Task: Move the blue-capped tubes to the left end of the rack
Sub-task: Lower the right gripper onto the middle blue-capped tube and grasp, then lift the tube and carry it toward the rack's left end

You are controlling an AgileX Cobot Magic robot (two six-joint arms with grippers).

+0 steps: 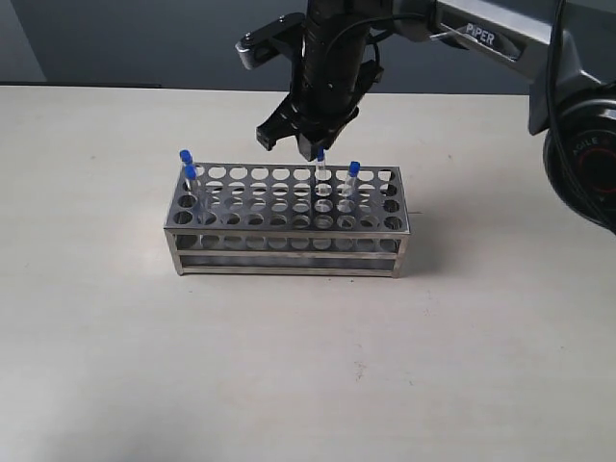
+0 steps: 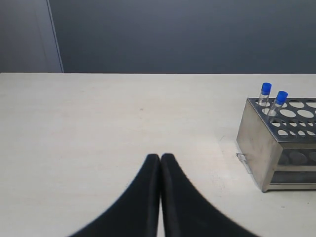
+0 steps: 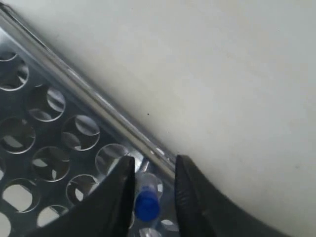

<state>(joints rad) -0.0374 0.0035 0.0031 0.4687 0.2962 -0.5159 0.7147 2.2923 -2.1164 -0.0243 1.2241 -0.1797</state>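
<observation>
The silvery rack (image 1: 289, 241) stands mid-table. Two blue-capped tubes (image 1: 185, 156) (image 1: 192, 174) sit in holes at its left end, and the left wrist view shows them as well (image 2: 266, 89) (image 2: 281, 97). Two more stand right of the middle, one in the back row (image 1: 320, 155) and one beside it (image 1: 353, 169). My right gripper (image 1: 292, 144) hangs over the back-row tube. In the right wrist view this gripper (image 3: 154, 165) is open, with that tube's blue cap (image 3: 147, 205) between the fingers, close to one finger and clear of the other. My left gripper (image 2: 160, 157) is shut and empty, low over the table away from the rack (image 2: 256, 143).
The rack's top plate (image 3: 44, 143) has many vacant holes between the two pairs of tubes. Bare beige table (image 1: 308, 366) surrounds the rack. The right arm's body (image 1: 577, 144) stands at the right edge.
</observation>
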